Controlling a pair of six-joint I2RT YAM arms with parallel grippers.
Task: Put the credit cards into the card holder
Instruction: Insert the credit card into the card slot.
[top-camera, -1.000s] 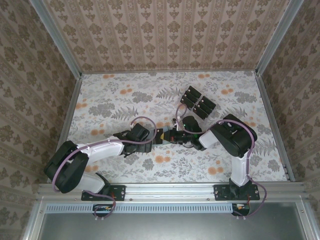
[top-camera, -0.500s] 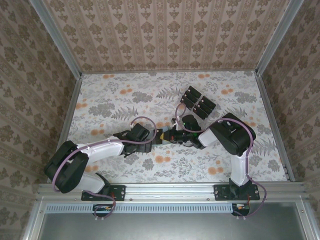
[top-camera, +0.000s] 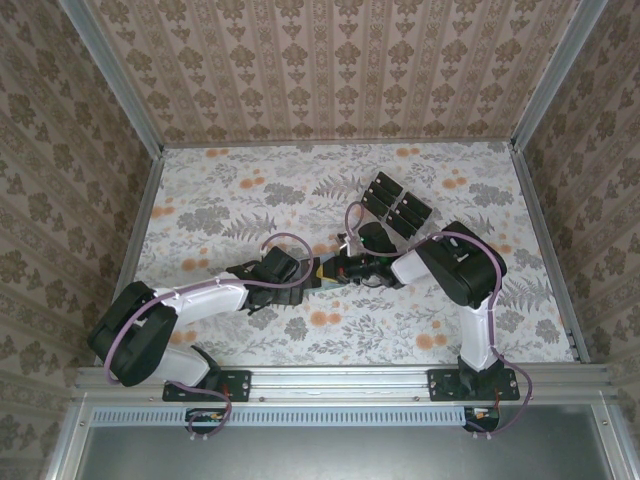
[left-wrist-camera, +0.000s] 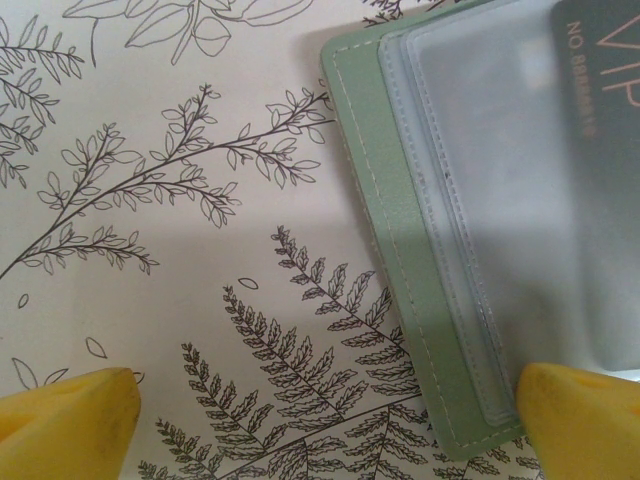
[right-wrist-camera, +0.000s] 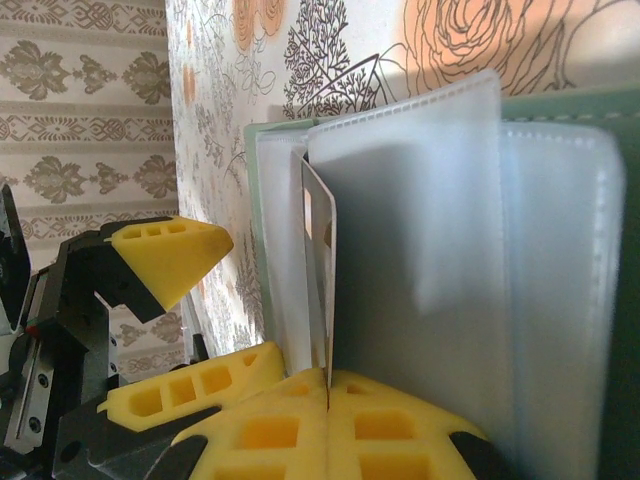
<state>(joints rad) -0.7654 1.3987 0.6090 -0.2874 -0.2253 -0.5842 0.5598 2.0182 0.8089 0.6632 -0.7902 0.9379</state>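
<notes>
Floral-print counter (top-camera: 230, 200), patterned walls round it. Flat sage-green rectangular card holder (left-wrist-camera: 370, 200) w/ clear plastic sleeves (right-wrist-camera: 420, 250) lies mid-counter. R end effector (right-wrist-camera: 328, 385) clenched on thin dark card (right-wrist-camera: 320, 260), edge-on btwn sleeves. L end effector (left-wrist-camera: 325, 425) released, one yellow tip at holder's corner. Other black cards (top-camera: 397, 205) grouped nearer far-right corner.

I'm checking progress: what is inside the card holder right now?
The open card holder shows clear plastic sleeves, and one dark card, pinched by the right fingers, stands between them. Another dark card, marked VIP, lies flat under the clear plastic.
</notes>
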